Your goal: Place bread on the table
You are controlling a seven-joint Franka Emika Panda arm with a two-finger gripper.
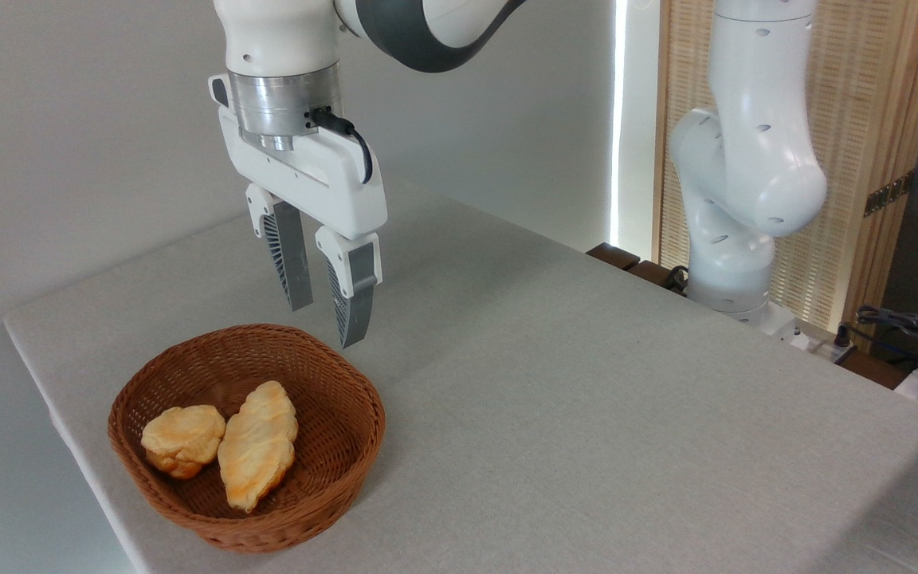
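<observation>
Gripper: the gripper (326, 307) hangs in the air above the far rim of the basket, fingers pointing down, jaws parted with a clear gap and nothing between them
Fingers: two grey ribbed fingers (293, 263) on white mounts; the right one reaches lower in the picture than the left
Arm: the white arm (746, 159) rises from its base at the far right edge of the table and comes in from the top of the picture
Bread: the bread (258, 454), long, golden-yellow and flaky, lies inside the basket, its length running from the near wall toward the middle
Bun: a smaller round bun (182, 440) lies just left of the bread, touching it
Basket: the brown wicker basket (347, 446) stands near the front left corner of the table
Table: the table (586, 399) has a light grey cloth-like top
Background: a pale wall on the left, a slatted wooden panel (865, 119) on the right
</observation>
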